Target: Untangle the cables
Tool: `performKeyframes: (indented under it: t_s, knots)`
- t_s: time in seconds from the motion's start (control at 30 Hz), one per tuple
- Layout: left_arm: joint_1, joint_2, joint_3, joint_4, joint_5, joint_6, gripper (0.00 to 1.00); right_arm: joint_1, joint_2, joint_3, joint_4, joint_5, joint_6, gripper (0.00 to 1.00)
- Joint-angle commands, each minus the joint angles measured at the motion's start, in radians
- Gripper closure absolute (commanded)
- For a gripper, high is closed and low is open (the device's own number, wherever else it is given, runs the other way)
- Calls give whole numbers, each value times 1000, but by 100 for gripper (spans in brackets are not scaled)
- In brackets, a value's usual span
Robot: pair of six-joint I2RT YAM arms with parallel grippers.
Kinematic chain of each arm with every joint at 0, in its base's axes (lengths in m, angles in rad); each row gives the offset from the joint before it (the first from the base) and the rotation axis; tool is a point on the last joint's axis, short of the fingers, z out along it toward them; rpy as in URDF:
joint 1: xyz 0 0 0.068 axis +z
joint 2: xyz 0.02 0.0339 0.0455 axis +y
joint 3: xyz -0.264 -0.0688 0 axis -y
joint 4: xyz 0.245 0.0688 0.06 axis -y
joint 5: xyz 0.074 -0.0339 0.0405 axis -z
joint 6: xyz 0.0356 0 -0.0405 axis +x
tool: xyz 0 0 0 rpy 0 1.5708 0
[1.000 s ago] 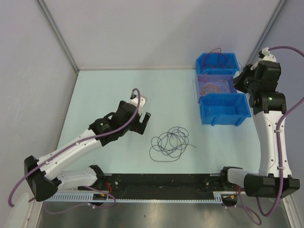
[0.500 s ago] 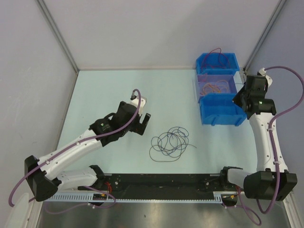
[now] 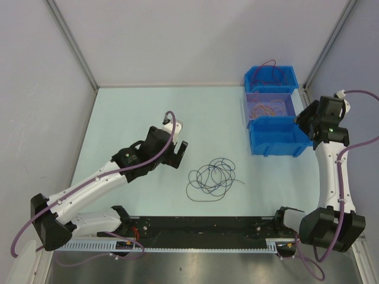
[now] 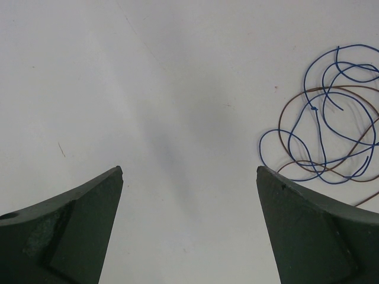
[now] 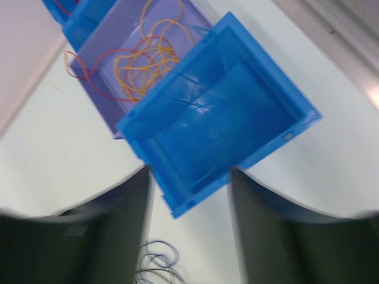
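Table (image 3: 136,112): pale blue-green top, enclosed by grey walls (image 3: 177,35). Three bins in a touching row at its far right: far blue bin (image 3: 250,80), translucent purple bin (image 3: 249,106) between, near blue bin (image 3: 278,147) slightly skewed.

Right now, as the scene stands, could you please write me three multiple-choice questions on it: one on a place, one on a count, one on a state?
1. Where is the tangle of cables?
A. In a bin. B. On the table. C. In a gripper.
2. How many bins stand at the table's right side?
A. One. B. Two. C. Three.
3. How is the left gripper?
A. Open, holding nothing. B. Shut on a cable. C. Shut, empty.

Answers:
1 B: the top view shows it lying on the table between the arms.
2 C: the far blue bin, purple bin and near blue bin stand in a row.
3 A: its wrist view shows it wide open, with only table between.
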Motion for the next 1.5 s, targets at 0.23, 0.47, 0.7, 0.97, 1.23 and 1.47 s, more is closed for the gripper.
performKeyframes:
  t_s: [0.23, 0.47, 0.7, 0.97, 1.23, 1.47]
  knots:
    - [-3, -2, -6, 31, -16, 18, 0, -9, -51, 5, 75, -129, -4, 22]
    - [-3, 6, -4, 30, -9, 18, 0, 58, -75, 6, 66, -231, -7, 25]
    - [-5, 26, 17, 16, 43, -22, 1, 360, -68, 3, -25, -74, -28, 25]
    - [-14, 84, 19, 45, 183, -122, 6, 489, -102, -167, 18, -129, 54, 24]
    - [-74, 177, 39, 164, 267, -180, 10, 568, -55, -322, 102, -189, 142, 26]
    - [-184, 308, 132, 194, 270, -189, 14, 537, -81, -322, 60, -126, 126, 26]
